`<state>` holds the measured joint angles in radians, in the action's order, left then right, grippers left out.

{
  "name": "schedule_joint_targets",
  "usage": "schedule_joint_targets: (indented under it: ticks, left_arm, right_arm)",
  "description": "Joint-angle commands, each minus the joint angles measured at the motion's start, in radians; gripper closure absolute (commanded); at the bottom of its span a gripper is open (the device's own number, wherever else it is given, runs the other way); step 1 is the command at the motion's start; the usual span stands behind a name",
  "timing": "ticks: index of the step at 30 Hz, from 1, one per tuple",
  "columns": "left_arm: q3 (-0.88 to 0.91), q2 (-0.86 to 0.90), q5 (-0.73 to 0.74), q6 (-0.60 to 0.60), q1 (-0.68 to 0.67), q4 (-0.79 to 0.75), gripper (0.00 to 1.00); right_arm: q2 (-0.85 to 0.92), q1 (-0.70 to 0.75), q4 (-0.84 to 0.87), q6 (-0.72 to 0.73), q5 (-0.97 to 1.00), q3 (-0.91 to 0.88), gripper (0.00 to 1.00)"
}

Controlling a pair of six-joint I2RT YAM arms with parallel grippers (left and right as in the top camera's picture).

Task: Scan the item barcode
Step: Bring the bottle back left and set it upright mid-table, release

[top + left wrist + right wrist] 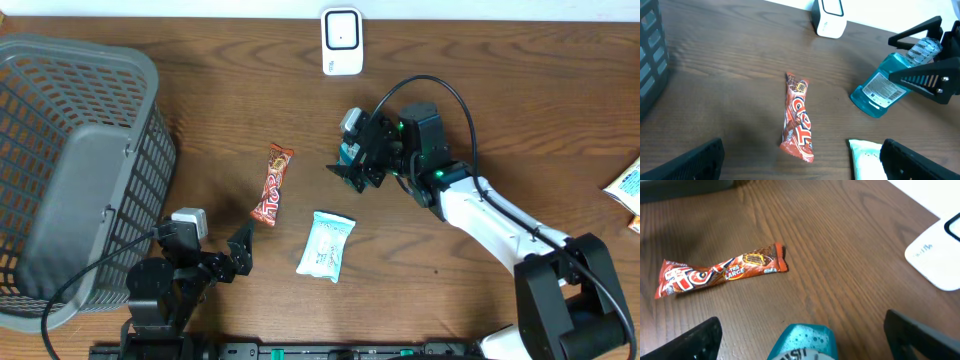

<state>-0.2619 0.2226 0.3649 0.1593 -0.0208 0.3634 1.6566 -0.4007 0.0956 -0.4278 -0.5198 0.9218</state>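
Observation:
A teal mouthwash bottle stands upright on the wooden table, its labelled side facing the left wrist view. My right gripper is open, one finger on each side of the bottle and neither touching it. The white scanner stands at the table's far edge, above the bottle. A red candy bar and a white and teal packet lie nearer the front. My left gripper hangs open and empty, well above the table by the front edge, just short of the candy bar.
A large grey basket fills the left side of the table. More packets lie at the right edge. Bare wood lies between the candy bar and the scanner.

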Motion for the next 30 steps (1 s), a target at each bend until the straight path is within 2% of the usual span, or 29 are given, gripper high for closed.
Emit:
schedule_joint_targets:
  ticks: [1,7,13,17,19,25,30]
  left_arm:
    - [-0.003,-0.004,0.009,-0.009,-0.002,0.000,0.01]
    - [-0.003,-0.004,0.009,-0.009,-0.002,0.000,0.01]
    - [-0.003,-0.004,0.009,-0.009,-0.002,0.000,0.01]
    - [-0.003,-0.004,0.009,-0.009,-0.002,0.000,0.01]
    - [-0.003,-0.004,0.009,-0.009,-0.002,0.000,0.01]
    - [-0.003,-0.004,0.009,-0.009,-0.002,0.000,0.01]
    - [-0.003,-0.004,0.009,-0.009,-0.002,0.000,0.01]
  right_arm:
    - [-0.082,-0.005,-0.002,0.033,-0.008,0.024,0.01]
    - [-0.292,-0.005,-0.079,0.063,0.043,0.026,0.01]
    - [-0.562,-0.005,-0.247,0.260,0.118,0.026,0.01]
    - [-0.744,-0.007,-0.423,0.423,0.098,0.026,0.01]
    - [-0.832,-0.007,-0.532,0.460,0.072,0.026,0.01]
    - [-0.960,-0.007,-0.749,0.461,0.027,0.026,0.01]
    - [-0.969,-0.007,-0.867,0.460,0.012,0.025,0.01]
